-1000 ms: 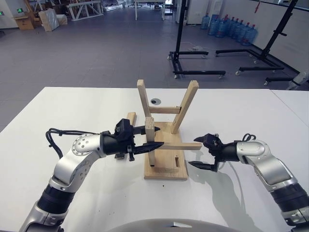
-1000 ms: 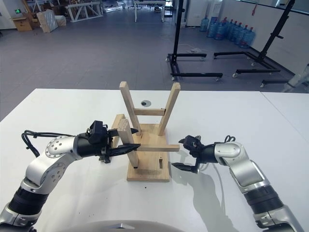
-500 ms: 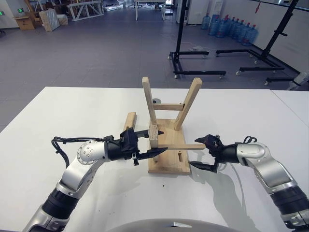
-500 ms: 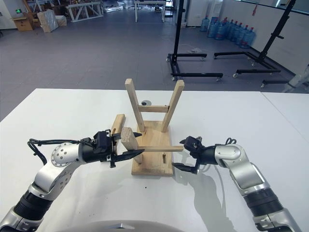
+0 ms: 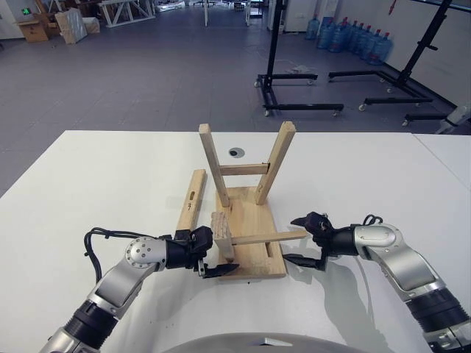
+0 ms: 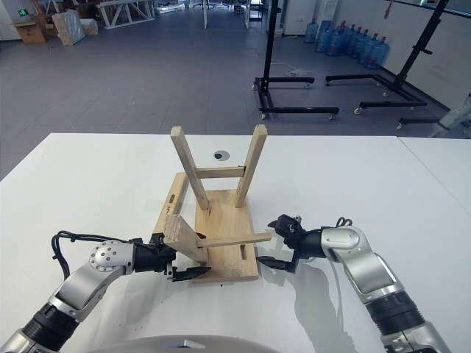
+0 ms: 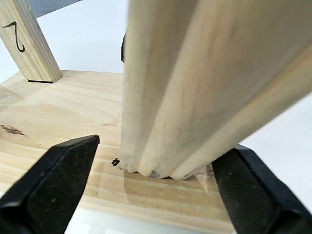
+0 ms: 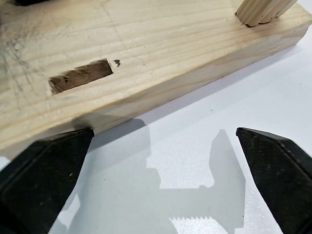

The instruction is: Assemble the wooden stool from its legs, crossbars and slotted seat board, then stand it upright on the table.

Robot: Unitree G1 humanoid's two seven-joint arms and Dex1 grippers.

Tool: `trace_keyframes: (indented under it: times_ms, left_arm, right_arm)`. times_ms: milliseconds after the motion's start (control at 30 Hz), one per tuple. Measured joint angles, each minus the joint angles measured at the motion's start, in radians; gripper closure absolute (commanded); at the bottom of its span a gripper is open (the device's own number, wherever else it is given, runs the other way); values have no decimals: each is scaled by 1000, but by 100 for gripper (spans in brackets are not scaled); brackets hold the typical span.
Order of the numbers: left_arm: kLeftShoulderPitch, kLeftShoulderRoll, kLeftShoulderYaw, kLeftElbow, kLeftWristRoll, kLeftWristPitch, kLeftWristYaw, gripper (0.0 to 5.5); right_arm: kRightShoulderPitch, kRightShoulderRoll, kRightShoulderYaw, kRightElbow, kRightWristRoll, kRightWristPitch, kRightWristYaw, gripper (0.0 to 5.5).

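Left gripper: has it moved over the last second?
Yes. The left gripper has dropped down the near leg, from higher up to its foot on the seat board.

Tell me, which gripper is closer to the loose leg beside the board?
Left. The left gripper is at the board's near-left corner, by the leg; the right gripper is off its right edge.

White bench in front of me, top flat. Seat board lies flat near middle, slotted face up, long side running away from me. Loose leg lies flat on bench just beside board, on my left, roughly parallel to it. Round grommet set in bench surface beyond board.
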Motion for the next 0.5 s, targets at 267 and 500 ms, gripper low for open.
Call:
trace_keyframes:
  times_ms: [267, 500]
  left_arm:
    - [-17, 20, 85, -103, -70, 101, -29, 13]
    - [-8, 93, 185, -283, -189, 245, -53, 13]
  right_arm:
    - [2, 3, 0, -3, 0, 1, -13, 10]
    - [7, 4, 5, -3, 0, -1, -17, 10]
